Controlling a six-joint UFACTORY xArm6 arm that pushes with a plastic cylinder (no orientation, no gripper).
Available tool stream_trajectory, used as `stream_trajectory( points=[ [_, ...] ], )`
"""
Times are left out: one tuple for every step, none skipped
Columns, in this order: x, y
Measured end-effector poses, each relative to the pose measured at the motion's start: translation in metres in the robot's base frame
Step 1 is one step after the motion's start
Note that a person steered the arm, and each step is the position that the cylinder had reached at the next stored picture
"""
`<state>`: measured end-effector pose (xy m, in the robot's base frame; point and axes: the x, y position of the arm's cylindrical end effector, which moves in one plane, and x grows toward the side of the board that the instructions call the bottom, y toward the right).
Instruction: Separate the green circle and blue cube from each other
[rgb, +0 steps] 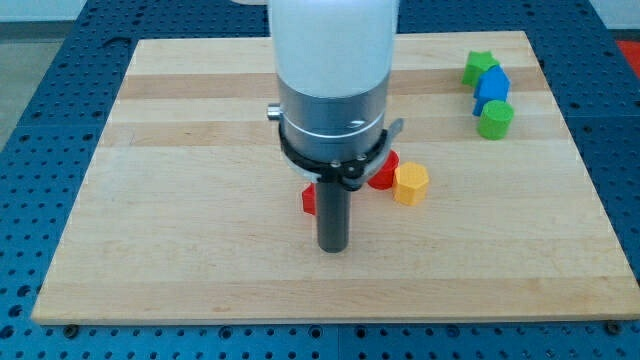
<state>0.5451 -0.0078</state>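
My tip (332, 247) is resting on the wooden board (180, 250) at the near centre; being a bare rod, it is neither spreading nor pinching anything. Just behind it, a red block (309, 199) and another red block (384, 172) are sitting beside a yellow hexagon (410, 184). Far right, the green circle (495, 119) is touching the blue cube (491, 88), a green star (478, 68) behind. Separation is not yet begun, I judge; next calls for travelling far-right and wedging between them.

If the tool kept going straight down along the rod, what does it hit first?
The board. My tip already seems to rest on bare wood, though contact can't be confirmed. The red block sits just above and left in view, apart from that line.
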Motion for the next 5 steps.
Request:
stream_trajectory(
  points=[
    [-0.015,0.0],
    [-0.013,0.058],
    [-0.005,0.132],
    [-0.005,0.202],
    [-0.053,0.248]
  ],
)
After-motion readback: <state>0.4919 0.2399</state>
